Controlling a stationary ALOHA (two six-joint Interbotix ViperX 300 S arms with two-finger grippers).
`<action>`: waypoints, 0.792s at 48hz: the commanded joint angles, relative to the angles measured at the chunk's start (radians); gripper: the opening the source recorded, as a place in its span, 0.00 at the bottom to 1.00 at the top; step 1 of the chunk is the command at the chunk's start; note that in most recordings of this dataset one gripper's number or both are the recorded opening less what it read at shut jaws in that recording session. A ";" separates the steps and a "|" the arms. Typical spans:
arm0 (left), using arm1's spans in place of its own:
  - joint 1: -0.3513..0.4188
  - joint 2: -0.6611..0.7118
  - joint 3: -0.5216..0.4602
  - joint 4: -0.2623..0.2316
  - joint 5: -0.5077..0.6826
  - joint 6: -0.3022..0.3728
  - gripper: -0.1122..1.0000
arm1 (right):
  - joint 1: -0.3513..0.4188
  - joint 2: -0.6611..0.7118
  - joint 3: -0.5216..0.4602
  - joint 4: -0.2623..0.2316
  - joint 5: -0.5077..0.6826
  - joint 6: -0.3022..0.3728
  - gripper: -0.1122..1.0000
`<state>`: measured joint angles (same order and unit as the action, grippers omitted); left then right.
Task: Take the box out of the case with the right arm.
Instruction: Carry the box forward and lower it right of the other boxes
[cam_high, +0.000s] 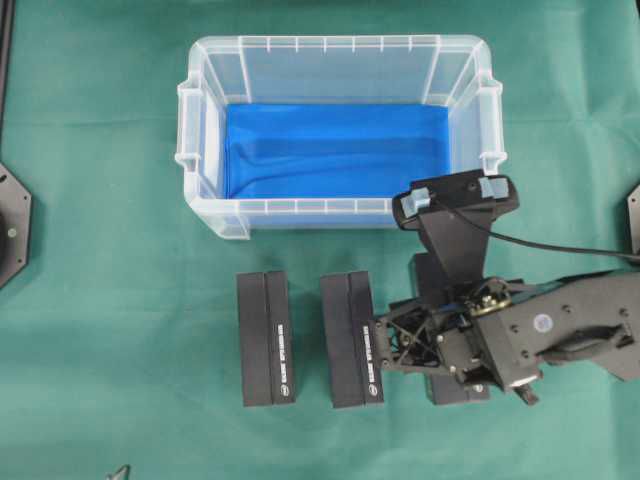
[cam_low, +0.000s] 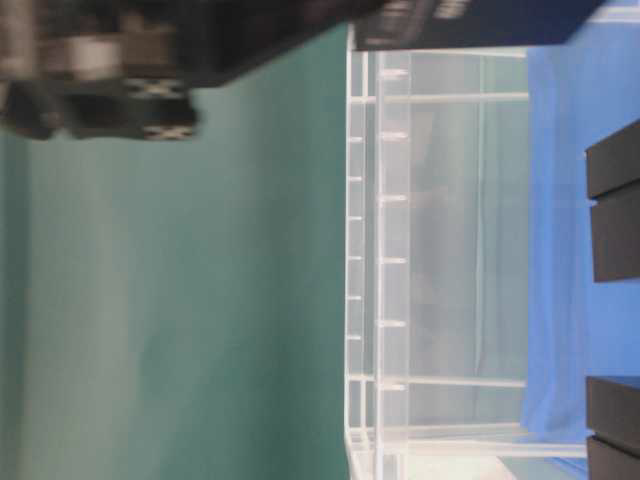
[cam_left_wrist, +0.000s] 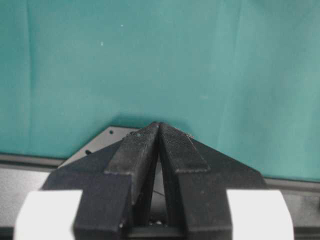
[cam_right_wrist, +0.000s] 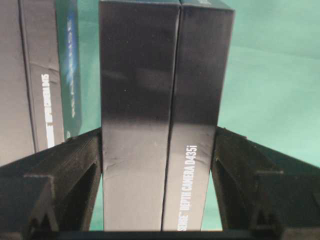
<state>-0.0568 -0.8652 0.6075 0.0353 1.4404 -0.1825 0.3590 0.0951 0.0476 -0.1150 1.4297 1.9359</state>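
The right gripper (cam_right_wrist: 159, 165) clamps a black camera box (cam_right_wrist: 165, 115) in front of the emptied case (cam_high: 200, 160); next, set it down and release.

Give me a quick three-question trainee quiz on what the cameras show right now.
1. True or false: a box lies inside the case.
2. How many boxes lie free on the cloth, left of the right end effector?
3. The left end effector is: A open, B shut, C gripping a box.
Key: 1 false; 2 two; 3 B.
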 joint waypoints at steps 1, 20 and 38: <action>0.003 0.006 -0.009 0.002 -0.005 -0.002 0.12 | 0.005 -0.018 0.031 0.003 -0.066 0.003 0.68; 0.003 0.006 -0.009 0.002 -0.005 0.000 0.12 | 0.005 -0.018 0.207 0.038 -0.319 0.043 0.68; 0.003 0.006 -0.011 0.002 -0.005 0.000 0.12 | 0.006 -0.020 0.213 0.054 -0.319 0.046 0.68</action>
<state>-0.0568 -0.8652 0.6075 0.0337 1.4404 -0.1825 0.3590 0.0951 0.2715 -0.0706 1.1121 1.9788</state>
